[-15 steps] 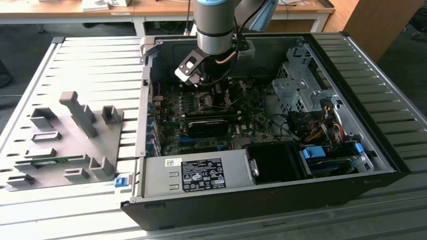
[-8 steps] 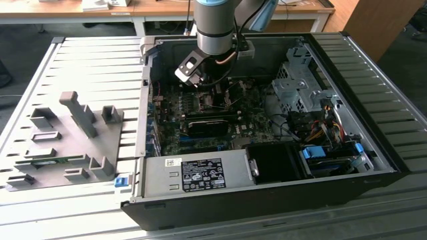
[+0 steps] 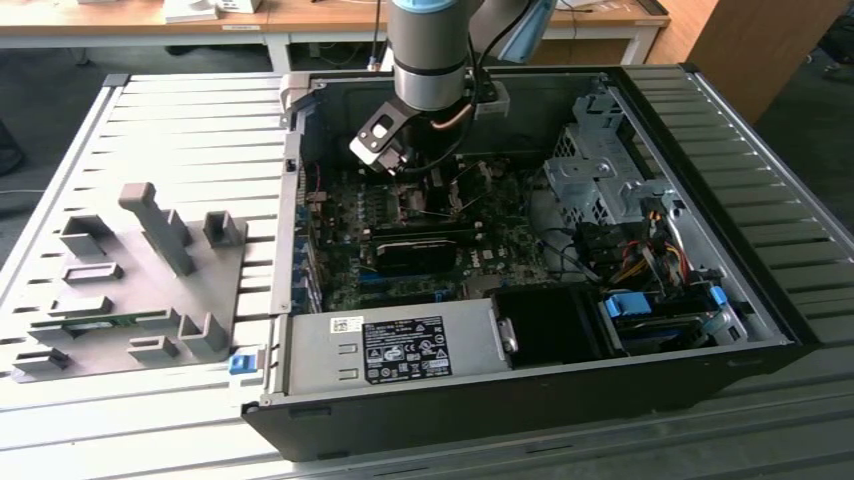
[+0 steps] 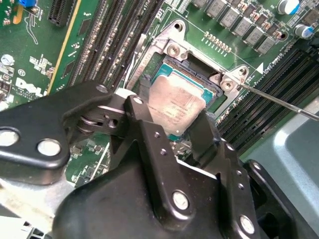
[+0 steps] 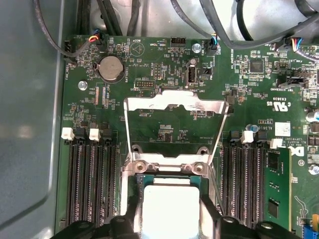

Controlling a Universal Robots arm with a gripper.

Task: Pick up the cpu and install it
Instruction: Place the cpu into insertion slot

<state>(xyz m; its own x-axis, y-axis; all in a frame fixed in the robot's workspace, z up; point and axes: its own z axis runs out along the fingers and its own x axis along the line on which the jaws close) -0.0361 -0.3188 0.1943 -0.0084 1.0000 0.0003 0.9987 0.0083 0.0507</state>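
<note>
- The claw (image 4: 172, 119), a pair of black metal fingers, is clenched on the cpu (image 4: 177, 99), a small flat square chip with a shiny silver top and a thin green rim; it grips two opposite edges.
- In both wrist views the cpu sits over the black square socket with its metal frame (image 4: 172, 42). I cannot tell whether it is fully seated or just above the bed.
- The bright metal load plate (image 5: 174, 107) stands flipped open beyond the socket, and the thin steel lever (image 4: 284, 103) juts out beside it.
- The socket lies mid-board on the green motherboard (image 5: 164, 64), between two banks of long black memory slots (image 5: 92, 184).
- The board is inside the open black computer case (image 3: 534, 405), which rests in the middle of the slatted metal bench (image 3: 781, 260). A grey tray of part holders (image 3: 134, 270) lies near the bench edge on the exterior view's left.
- Handling, as I judge it: the cpu is light, thin and stiff. Its smooth lid is slippery, and the underside and socket contacts are fragile.
- The best hold is on the rim edges, as now, keeping the chip level and using little force.
</note>
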